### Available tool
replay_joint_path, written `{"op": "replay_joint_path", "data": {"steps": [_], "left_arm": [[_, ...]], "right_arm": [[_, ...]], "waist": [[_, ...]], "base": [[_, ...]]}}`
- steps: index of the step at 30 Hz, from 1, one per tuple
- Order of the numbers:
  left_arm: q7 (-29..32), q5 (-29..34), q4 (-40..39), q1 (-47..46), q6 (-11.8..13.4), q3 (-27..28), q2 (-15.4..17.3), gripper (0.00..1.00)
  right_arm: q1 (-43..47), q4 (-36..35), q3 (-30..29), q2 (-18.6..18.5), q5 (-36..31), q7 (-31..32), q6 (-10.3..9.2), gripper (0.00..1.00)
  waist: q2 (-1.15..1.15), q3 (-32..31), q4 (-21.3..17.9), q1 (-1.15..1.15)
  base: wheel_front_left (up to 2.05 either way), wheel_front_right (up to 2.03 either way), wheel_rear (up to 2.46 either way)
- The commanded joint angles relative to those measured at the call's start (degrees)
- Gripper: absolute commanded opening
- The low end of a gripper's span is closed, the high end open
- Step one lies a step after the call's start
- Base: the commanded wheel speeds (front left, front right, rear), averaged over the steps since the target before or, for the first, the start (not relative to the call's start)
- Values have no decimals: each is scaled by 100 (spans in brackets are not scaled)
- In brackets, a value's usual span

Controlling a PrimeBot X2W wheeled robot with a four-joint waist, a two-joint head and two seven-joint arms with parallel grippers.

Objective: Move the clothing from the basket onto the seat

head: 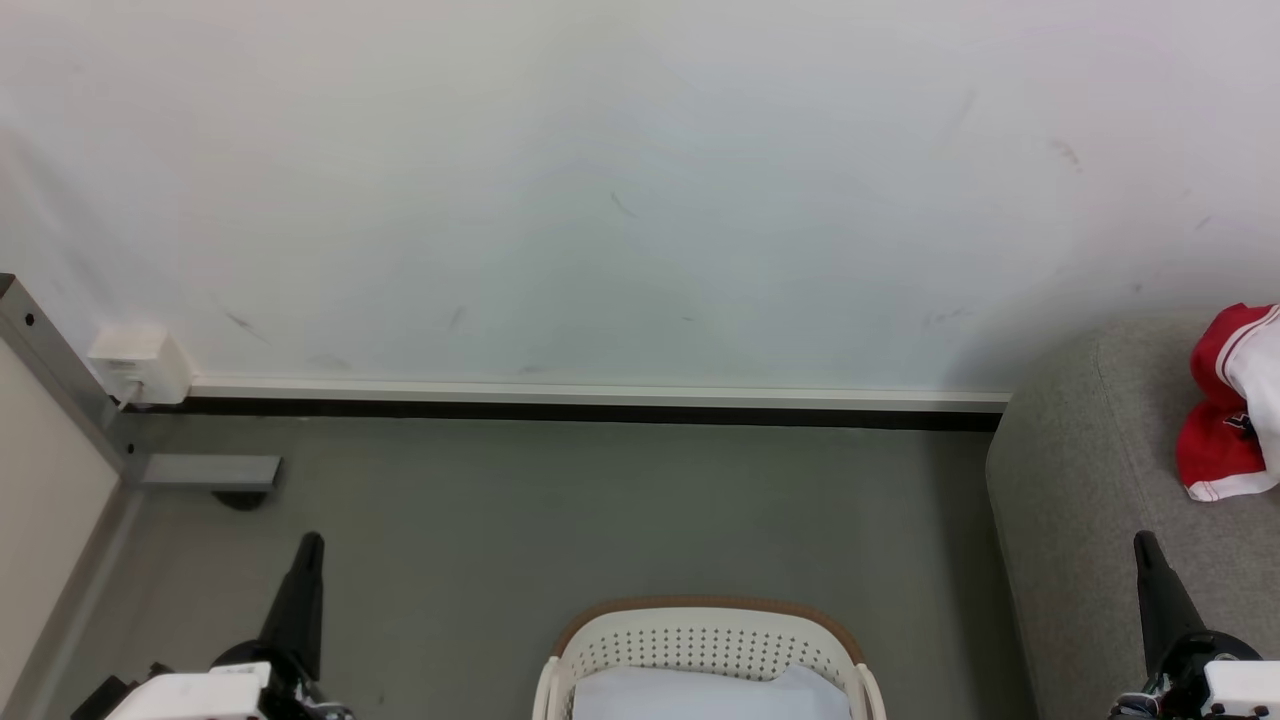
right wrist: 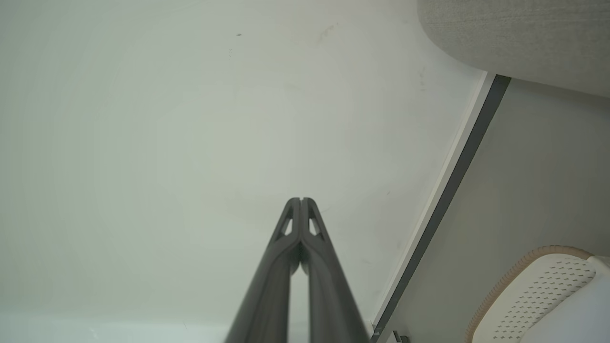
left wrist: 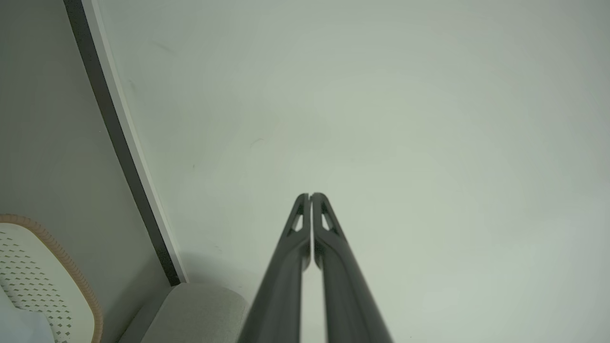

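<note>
The red and white clothing lies bunched on the grey sofa seat at the right edge of the head view, well back from the seat's rounded corner. The cream basket stands on the floor straight ahead of us, near the seat's left side, with a pale cloth inside. The frame cuts off most of its hollow, so we cannot tell whether any red pieces lie in there. Our left hand and right hand each have their fingers pressed together on nothing and point at the bare wall, one on either side of the basket. We judge the step in hand to be going in for the next piece. To do it well we would tip our view down until the whole basket shows and part the fingers before descending. We would pinch a raised fold rather than a hem, lift until the fabric clears the brown rim, and set it beside the pile, away from the seat's edge.
</note>
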Motion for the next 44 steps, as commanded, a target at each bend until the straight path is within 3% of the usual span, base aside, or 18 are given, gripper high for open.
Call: {"op": "replay_joint_path", "data": {"steps": [1,44], "left_arm": [[20,-80,-17,-43,-29,13,12,0],[20,-80,-16,-42,-29,13,12,0]], "right_arm": [[-84,16,-19,-43,10,14,-14,0],[-83,16,-19,-43,11,13,-14,0]], "waist": [[0,0,0,0],[0,0,0,0]], "base": [[0,0,0],[0,0,0]]}}
